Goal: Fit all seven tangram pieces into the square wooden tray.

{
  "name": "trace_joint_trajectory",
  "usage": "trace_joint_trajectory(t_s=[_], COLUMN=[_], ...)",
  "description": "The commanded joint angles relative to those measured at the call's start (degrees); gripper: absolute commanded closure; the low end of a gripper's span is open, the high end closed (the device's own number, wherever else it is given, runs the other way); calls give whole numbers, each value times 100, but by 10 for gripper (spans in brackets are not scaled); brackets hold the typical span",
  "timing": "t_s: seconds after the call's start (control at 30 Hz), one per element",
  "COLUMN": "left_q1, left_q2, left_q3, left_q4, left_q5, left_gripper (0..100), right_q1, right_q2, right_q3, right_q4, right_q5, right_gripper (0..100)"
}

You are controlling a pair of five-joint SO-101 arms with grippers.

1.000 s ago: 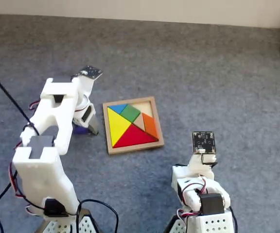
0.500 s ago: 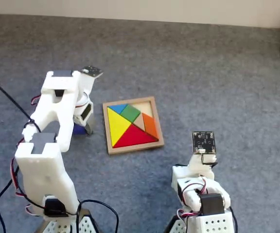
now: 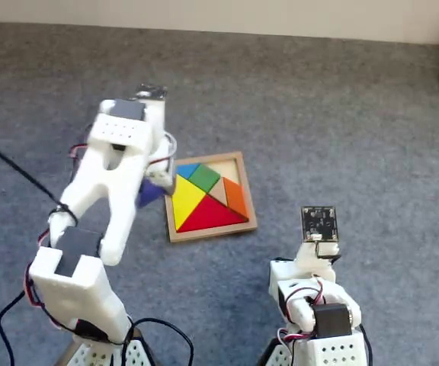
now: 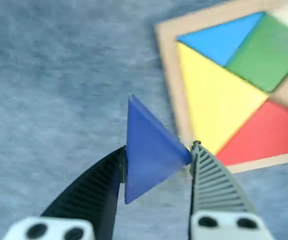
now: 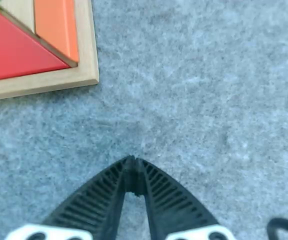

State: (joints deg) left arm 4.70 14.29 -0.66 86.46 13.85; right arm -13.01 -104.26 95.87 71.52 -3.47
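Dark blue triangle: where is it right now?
Left wrist view: the dark blue triangle is clamped in the left gripper over the carpet, just outside the wooden tray rim, beside the yellow triangle.

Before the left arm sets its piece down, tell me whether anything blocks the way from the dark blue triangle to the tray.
Nothing visible does. The left gripper holds the dark blue triangle right at the outer rim of the tray, with only carpet around it. The right gripper sits shut, apart from the tray.
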Motion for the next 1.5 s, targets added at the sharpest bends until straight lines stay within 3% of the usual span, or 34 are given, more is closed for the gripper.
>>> trace_joint_trajectory(t_s=[0.0, 0.13, 0.4, 0.5, 0.67, 0.83, 1.03, 1.1, 1.47], left_q1=[382, 734, 1525, 1727, 1886, 1947, 2123, 2114, 1956], left_q2=[-321, -321, -312, -312, -303, -303, -295, -295, -382], left_q3=[-295, -242, -242, -242, -233, -224, -224, -224, -259], left_q4=[-281, -800, -1284, -1679, -2374, -2576, -2585, -2593, -2541], left_q5=[818, 1688, 4624, 5257, 5653, 5925, 5925, 5925, 5916], left_gripper=[938, 938, 938, 938, 934, 912, 665, 633, 691], right_q1=[66, 66, 66, 66, 66, 66, 66, 66, 66], right_q2=[-92, -92, -92, -92, -92, -92, -92, -92, -92], right_q3=[725, 725, 725, 725, 725, 725, 725, 725, 725], right_q4=[40, 40, 40, 40, 40, 40, 40, 40, 40], right_q5=[62, 62, 62, 62, 62, 62, 62, 62, 62], right_gripper=[995, 995, 995, 995, 995, 995, 995, 995, 995])
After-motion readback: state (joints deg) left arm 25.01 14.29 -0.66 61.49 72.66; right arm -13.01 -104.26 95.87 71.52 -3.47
